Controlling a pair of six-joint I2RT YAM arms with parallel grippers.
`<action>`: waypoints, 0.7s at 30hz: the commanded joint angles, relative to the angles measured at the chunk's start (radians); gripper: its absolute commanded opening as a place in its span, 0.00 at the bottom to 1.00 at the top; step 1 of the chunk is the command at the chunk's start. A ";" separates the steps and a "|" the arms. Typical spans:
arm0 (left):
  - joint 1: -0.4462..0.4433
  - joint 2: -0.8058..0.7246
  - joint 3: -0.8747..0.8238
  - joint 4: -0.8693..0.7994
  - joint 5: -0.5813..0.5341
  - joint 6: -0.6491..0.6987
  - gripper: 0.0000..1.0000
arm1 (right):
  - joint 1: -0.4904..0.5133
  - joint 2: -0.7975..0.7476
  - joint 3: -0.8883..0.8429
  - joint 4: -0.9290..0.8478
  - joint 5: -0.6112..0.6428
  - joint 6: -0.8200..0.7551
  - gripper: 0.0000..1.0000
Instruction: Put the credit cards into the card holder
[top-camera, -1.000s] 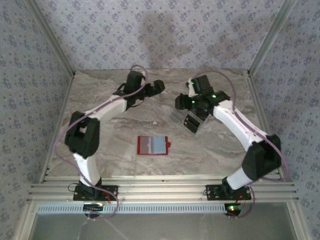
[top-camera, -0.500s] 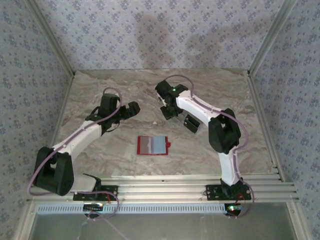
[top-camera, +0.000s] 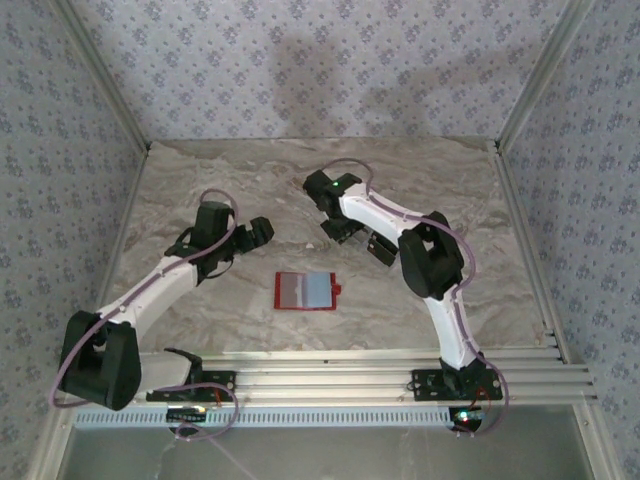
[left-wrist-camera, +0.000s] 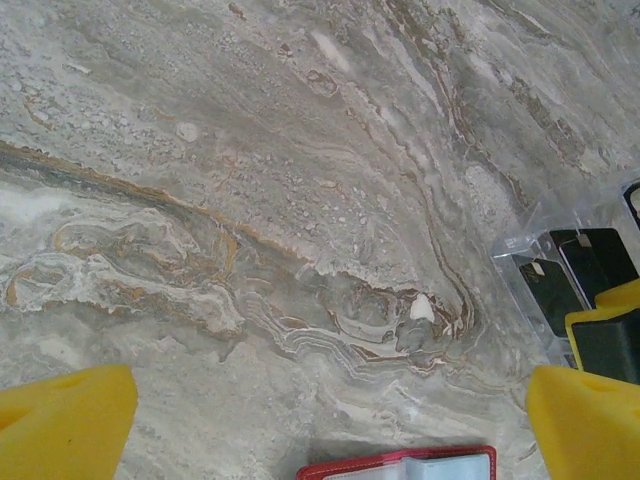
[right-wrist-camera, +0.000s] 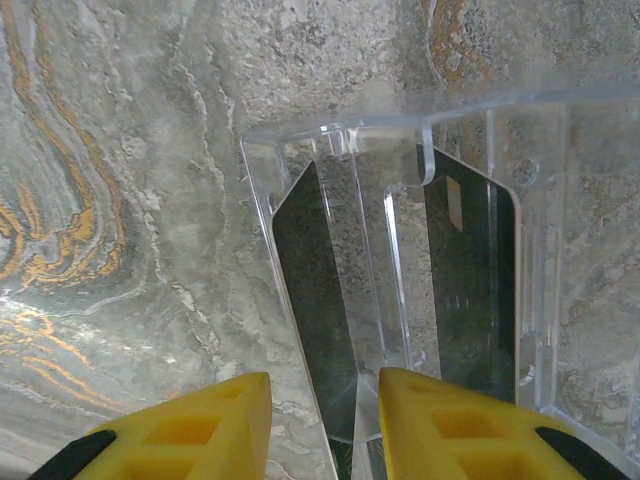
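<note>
**Black card between the right hand's narrow fingers**

Two black cards stand on edge in separate slots of one clear plastic tray (right-wrist-camera: 340, 135) on the marble worktop (top-camera: 200, 180): a left card (right-wrist-camera: 312, 290) and a right card (right-wrist-camera: 470, 280). One red wallet (top-camera: 305, 291) lies open and flat near the middle of the worktop, well apart from the tray. Grey and pale blue panels show inside it; whether these are cards is hard to make out.

The right arm reaches to the tray and bends back over it. The right hand (right-wrist-camera: 325, 385) points down at it. Its yellow fingers (right-wrist-camera: 190, 430) are set narrow, one on each side of the left card's lower end, with a strip of marble visible on both sides of the card.

The left arm stretches low across the worktop. The left hand (left-wrist-camera: 330, 385) is spread wide and empty above bare marble, beyond the wallet's far edge.

The frame cuts off the left card's lower end in the right wrist view, and the right finger hides the right card's.
</note>
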 joint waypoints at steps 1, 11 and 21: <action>0.009 -0.017 -0.011 0.021 0.000 -0.007 1.00 | 0.010 0.031 0.041 -0.031 0.042 -0.030 0.35; 0.009 -0.016 -0.017 0.033 0.002 -0.009 1.00 | 0.010 0.047 0.043 -0.033 0.043 -0.041 0.23; 0.009 -0.016 -0.017 0.038 0.006 -0.010 1.00 | 0.010 0.044 0.044 -0.042 0.041 -0.061 0.10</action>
